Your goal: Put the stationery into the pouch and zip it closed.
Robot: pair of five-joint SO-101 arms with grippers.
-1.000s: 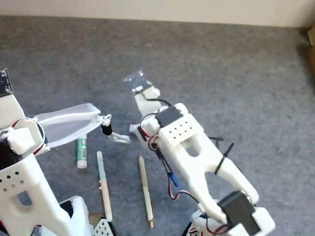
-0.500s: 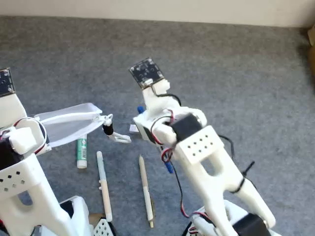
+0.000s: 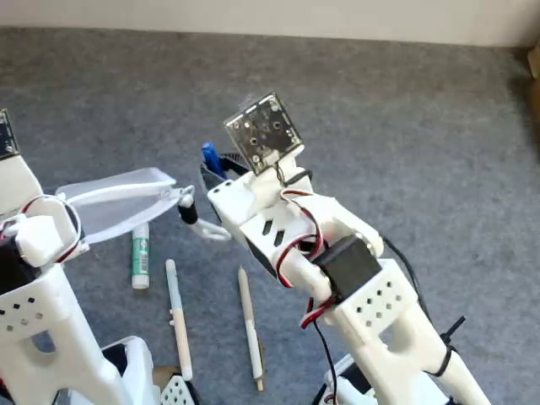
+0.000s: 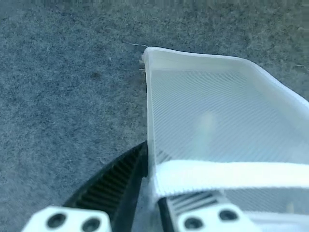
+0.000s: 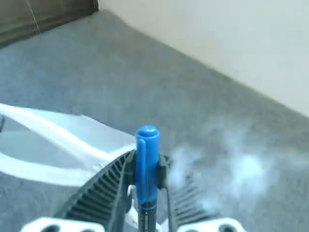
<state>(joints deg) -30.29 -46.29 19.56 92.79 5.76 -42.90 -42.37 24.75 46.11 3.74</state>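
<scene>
Nearest to us, a pale pen [image 3: 175, 314] and a cream pen [image 3: 250, 329] lie on the carpet [image 3: 439, 152] on the near side of the pouch [image 3: 118, 207]. A green-labelled tube [image 3: 140, 253] lies with one end just beside the pouch's near edge. We judge these go in later.

The left gripper [image 4: 152, 169] pinches the pouch's rim and holds it lifted, with its opening apparently turned toward the right arm. The step in hand, as we read it, is dropping in the blue marker [image 3: 210, 158]. The right gripper [image 5: 145, 176] is clamped around its barrel, cap upward, just past the pouch's open end on the far side.

To do it well, we would tip the marker into line with the opening, feed its leading end well inside before letting go, and hold the rim steady so it does not fold.

The right arm stretches toward the pouch's open end, wrist bent, camera board uppermost. The left arm stands at the pouch's other end.
</scene>
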